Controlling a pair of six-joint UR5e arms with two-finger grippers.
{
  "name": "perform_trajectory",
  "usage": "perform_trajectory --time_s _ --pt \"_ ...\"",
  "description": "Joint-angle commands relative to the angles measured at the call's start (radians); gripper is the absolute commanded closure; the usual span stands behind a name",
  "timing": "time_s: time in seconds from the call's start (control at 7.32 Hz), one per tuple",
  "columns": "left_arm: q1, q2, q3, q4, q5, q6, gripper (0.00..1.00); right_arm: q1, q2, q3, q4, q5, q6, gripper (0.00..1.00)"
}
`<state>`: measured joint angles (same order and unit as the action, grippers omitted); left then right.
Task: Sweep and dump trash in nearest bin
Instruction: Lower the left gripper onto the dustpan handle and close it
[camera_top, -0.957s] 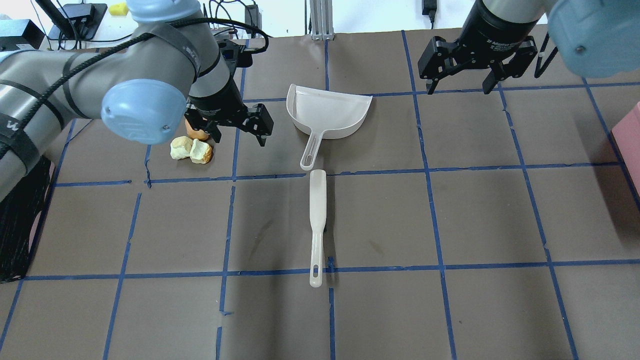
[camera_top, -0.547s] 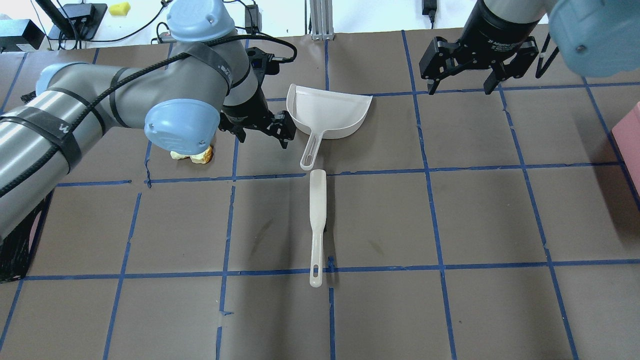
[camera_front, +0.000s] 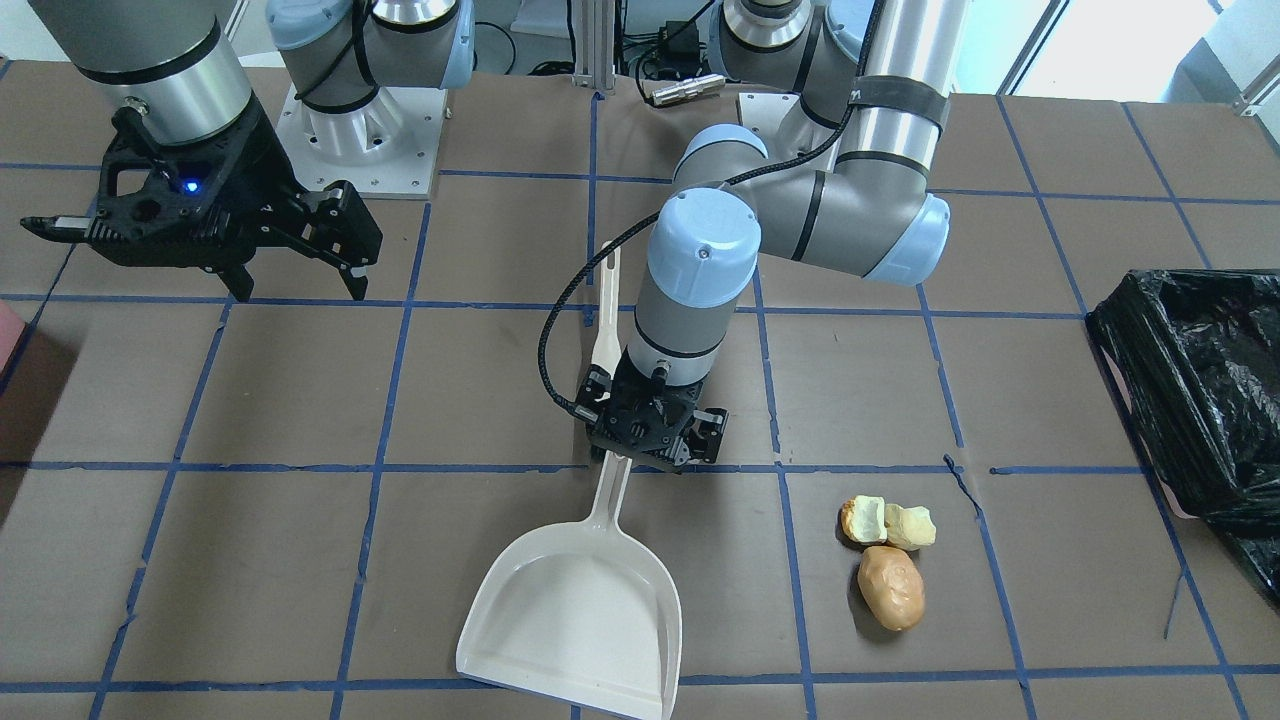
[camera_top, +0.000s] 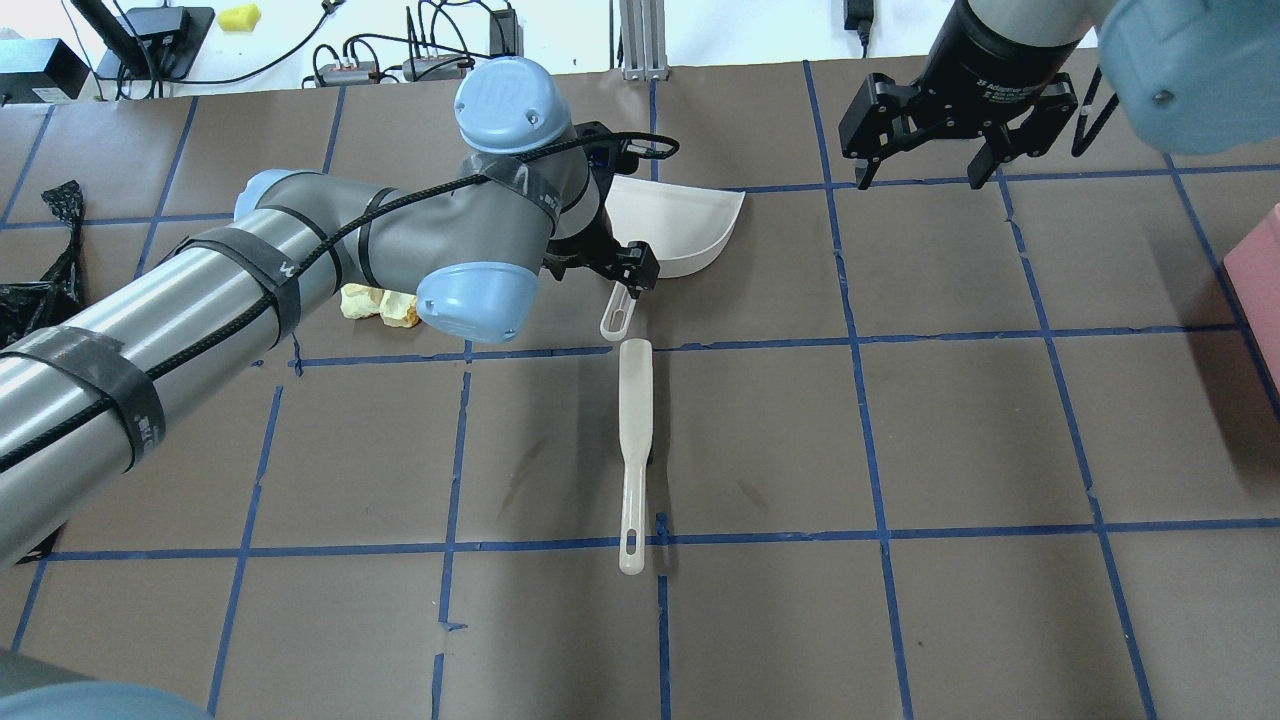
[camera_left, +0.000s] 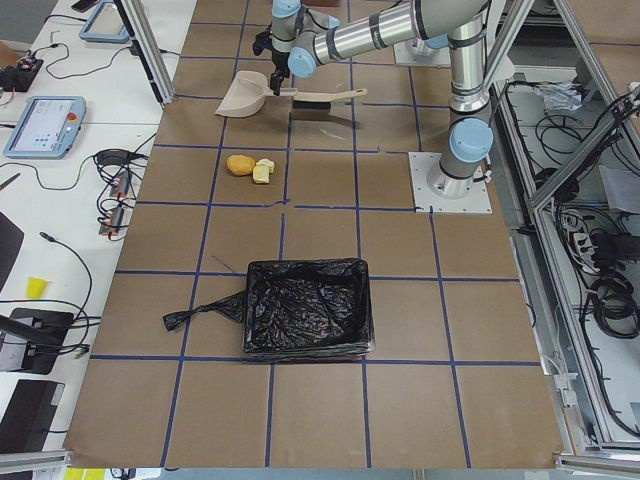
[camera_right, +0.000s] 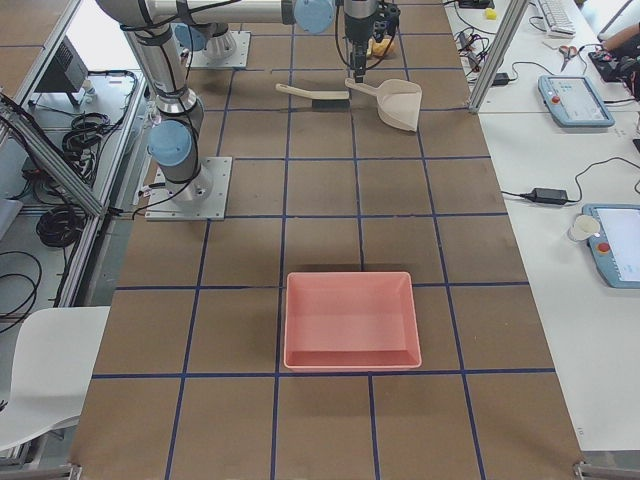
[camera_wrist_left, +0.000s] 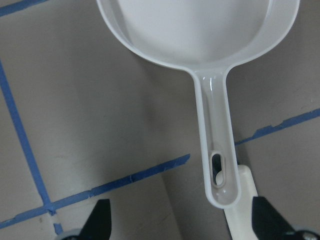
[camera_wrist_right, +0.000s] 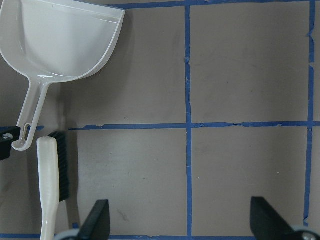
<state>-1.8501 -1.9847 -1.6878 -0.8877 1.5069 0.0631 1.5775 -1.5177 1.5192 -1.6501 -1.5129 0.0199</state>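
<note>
Left gripper (camera_front: 655, 445) spread wide, empty, above dustpan handle (camera_wrist_left: 216, 130). Handle between fingers (camera_wrist_left: 102, 222), off-centre, long axis crosswise to closing line, pointing at brush (camera_top: 634, 420). Trash (camera_front: 890, 560) on bench (camera_front: 300, 400), robot's left of dustpan; bin (camera_front: 1190, 370) beyond. Right gripper (camera_top: 925, 170) spread too, well apart.

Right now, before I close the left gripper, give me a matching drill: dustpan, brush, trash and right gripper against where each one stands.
Things:
1 dustpan
2 brush
3 trash
4 right gripper

States:
A open over bare table, holding nothing
B clustered on the table, on the dustpan's side toward the bin
C lying flat and ungripped, its head end by the tip of the dustpan's handle
D its handle lies below the open left gripper

Pairs: 1-D; 2-C; 3-B; 4-A
</note>
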Motion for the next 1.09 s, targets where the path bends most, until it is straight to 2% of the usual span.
perform_trajectory --time_s 0.0,0.55,0.96 --pt "-0.041 -0.023 -0.007 0.033 0.004 -0.037 0.00 0.006 -0.001 -0.001 -0.002 0.000 0.005 0.00" --pt "-0.044 -0.049 -0.015 0.042 0.004 -0.045 0.02 0.007 -0.001 -0.001 0.000 0.000 0.003 0.00" --pt "-0.043 -0.057 -0.042 0.045 -0.001 -0.083 0.13 0.007 -0.001 -0.001 0.000 0.000 0.003 0.00"
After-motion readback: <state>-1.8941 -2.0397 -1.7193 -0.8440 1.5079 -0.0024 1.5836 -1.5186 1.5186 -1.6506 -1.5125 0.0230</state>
